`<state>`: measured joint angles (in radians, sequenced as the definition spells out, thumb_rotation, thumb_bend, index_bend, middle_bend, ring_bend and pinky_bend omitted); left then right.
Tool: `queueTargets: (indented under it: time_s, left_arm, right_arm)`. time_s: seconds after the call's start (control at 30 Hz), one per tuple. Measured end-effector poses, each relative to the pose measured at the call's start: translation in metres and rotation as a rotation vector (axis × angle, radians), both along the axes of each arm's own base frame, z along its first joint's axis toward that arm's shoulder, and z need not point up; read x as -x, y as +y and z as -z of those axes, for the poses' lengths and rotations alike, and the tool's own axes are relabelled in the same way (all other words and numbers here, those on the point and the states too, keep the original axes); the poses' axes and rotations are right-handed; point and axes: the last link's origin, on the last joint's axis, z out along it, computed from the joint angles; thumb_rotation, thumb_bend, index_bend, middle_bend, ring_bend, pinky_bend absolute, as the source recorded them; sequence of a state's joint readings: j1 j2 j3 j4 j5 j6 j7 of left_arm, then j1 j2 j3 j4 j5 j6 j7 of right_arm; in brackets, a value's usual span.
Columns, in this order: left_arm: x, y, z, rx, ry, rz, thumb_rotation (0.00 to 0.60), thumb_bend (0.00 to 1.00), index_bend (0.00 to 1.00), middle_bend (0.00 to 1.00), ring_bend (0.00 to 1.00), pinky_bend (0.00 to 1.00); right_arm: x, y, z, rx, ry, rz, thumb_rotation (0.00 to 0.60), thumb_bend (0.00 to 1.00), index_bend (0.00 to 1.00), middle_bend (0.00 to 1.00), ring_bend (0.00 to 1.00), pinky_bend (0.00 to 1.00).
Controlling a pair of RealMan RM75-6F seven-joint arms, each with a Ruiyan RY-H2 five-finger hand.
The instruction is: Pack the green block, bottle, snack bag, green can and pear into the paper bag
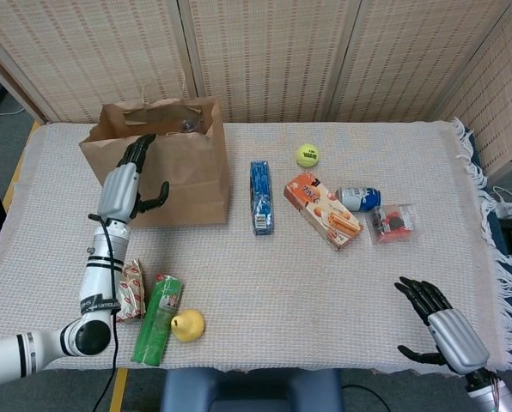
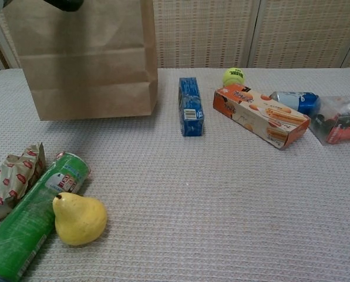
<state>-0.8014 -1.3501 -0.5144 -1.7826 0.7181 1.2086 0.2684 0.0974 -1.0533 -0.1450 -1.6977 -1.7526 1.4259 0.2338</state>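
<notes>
Left hand [image 1: 129, 183] hangs at front of paper bag [image 1: 183, 180], fingers apart, holding nothing. Best pull back slowly so bag does not tip. Bottle peeks out inside bag top (barely seen). Next: snack bag [image 1: 129, 290], crinkly; green can [image 1: 157, 320], lying flat; yellow pear [image 1: 187, 325] touching can. Right hand [image 1: 436, 329] empty, fingers spread, near table edge.

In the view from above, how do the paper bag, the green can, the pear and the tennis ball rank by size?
Largest to smallest as they appear:
1. paper bag
2. green can
3. pear
4. tennis ball
The ball lies farther from the camera, so its gap to the pear is uncertain.
</notes>
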Motion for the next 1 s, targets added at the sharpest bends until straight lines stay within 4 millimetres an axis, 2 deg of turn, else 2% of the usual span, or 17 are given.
queueTargets:
  time_s: [0.13,0.23,0.47,0.53,0.63,0.83,1.0]
  left_arm:
    - [0.013,-0.007,-0.013,-0.031,-0.004,-0.004,0.6,0.45,0.03,0.0,0.0,0.16]
    - [0.03,-0.016,-0.026,-0.062,-0.004,-0.014,0.6,0.47,0.05,0.0,0.0,0.19]
    - [0.089,-0.047,-0.064,-0.114,0.101,-0.047,0.6,0.47,0.06,0.0,0.0,0.19]
    - [0.101,-0.054,-0.069,-0.12,0.15,-0.037,0.6,0.47,0.06,0.0,0.0,0.19]
    - [0.119,-0.064,-0.076,-0.133,0.26,0.005,0.6,0.47,0.07,0.0,0.0,0.19]
    - [0.166,-0.079,-0.087,-0.146,0.626,0.153,0.6,0.46,0.05,0.0,0.0,0.2]
    - [0.208,-0.096,-0.083,-0.074,0.971,0.346,0.6,0.46,0.02,0.0,0.0,0.19]
  right_arm:
    - [0.0,0.0,0.0,0.002,0.004,-0.002,0.6,0.06,0.0,0.0,0.0,0.0]
    - [0.0,0.001,0.0,0.004,0.006,-0.007,0.6,0.06,0.0,0.0,0.0,0.0]
    - [0.0,0.002,0.001,0.007,0.013,-0.013,0.6,0.06,0.0,0.0,0.0,0.0]
    - [0.0,0.002,0.001,0.008,0.015,-0.014,0.6,0.06,0.0,0.0,0.0,0.0]
    - [0.0,0.003,0.002,0.009,0.02,-0.015,0.6,0.06,0.0,0.0,0.0,0.0]
    - [-0.001,0.003,0.003,0.01,0.029,-0.019,0.6,0.06,0.0,0.0,0.0,0.0]
    - [-0.001,0.003,0.004,0.011,0.032,-0.022,0.6,0.06,0.0,0.0,0.0,0.0]
